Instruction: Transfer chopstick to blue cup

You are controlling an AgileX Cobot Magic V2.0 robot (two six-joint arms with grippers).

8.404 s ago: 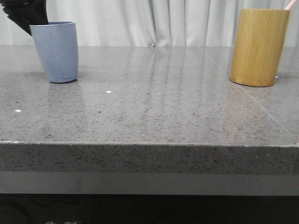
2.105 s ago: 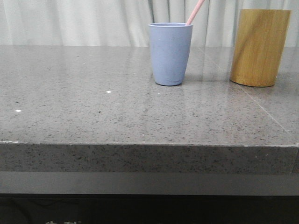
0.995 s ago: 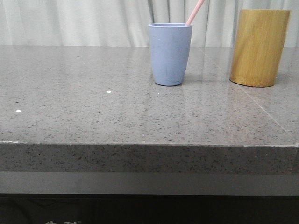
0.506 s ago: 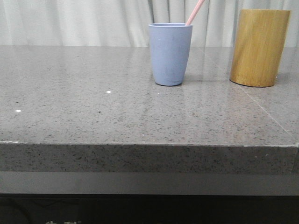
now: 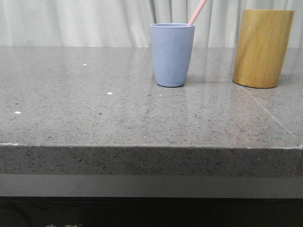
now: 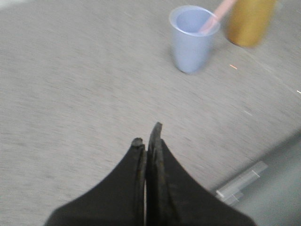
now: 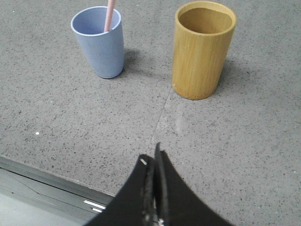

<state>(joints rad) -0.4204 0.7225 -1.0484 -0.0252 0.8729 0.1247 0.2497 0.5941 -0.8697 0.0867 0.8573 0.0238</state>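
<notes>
The blue cup (image 5: 172,54) stands upright near the middle of the grey stone table. The pale pink chopstick (image 5: 197,12) leans inside it, its top sticking out to the right. In the left wrist view the blue cup (image 6: 192,37) with the chopstick (image 6: 217,13) lies well away from my left gripper (image 6: 146,136), which is shut and empty above bare table. The right wrist view has the blue cup (image 7: 100,44), the chopstick (image 7: 110,14), and my right gripper (image 7: 151,157), shut and empty, near the table's front edge.
A tan bamboo cylinder (image 5: 262,48) stands right of the blue cup, empty inside as the right wrist view of the cylinder (image 7: 201,52) shows. The table's front edge (image 5: 151,146) runs across. A white curtain hangs behind.
Over 8 s the blue cup moved from the far left to the middle, the chopstick went from the bamboo cylinder into it, and the left gripper left the front view. Nothing moved in the last second.
</notes>
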